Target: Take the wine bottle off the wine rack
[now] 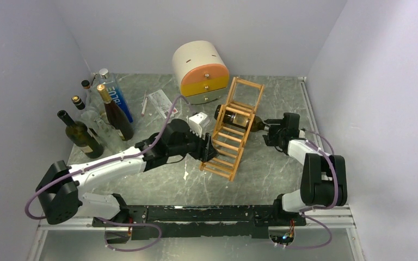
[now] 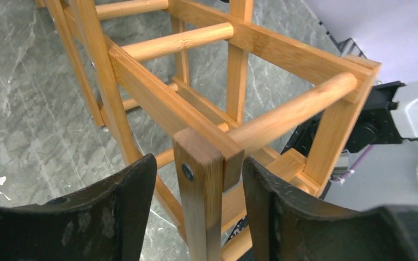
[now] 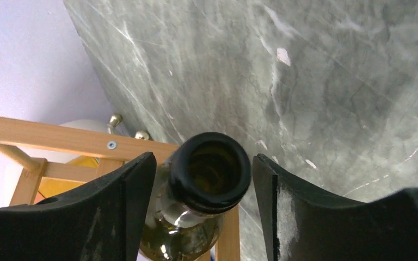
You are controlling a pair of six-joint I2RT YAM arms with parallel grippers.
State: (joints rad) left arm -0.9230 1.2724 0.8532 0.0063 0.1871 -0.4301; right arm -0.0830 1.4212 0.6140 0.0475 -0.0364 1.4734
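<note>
Grey marbled worktop (image 1: 272,168) fills centre of frame, pale veins, a few white flecks. Plain pale lavender-white back wall (image 1: 207,27) across top, left wall (image 1: 16,81) and right wall (image 1: 381,81) angling in at the sides. Even, soft light, faint shadows. Grey strip (image 1: 196,247) along bottom edge, possibly metal.

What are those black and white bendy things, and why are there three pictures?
They are two robot arms with two-finger claws. The big picture looks down from above; the other two come from little cameras on each wrist. On the grey marble table are a tan wooden ladder-like wine rack with a dark glass wine bottle in it, a round cream-and-orange drawer box, and several standing bottles. The left claw sits around a rack post; the right claw sits around the bottle's mouth. Neither looks squeezed tight yet.
</note>
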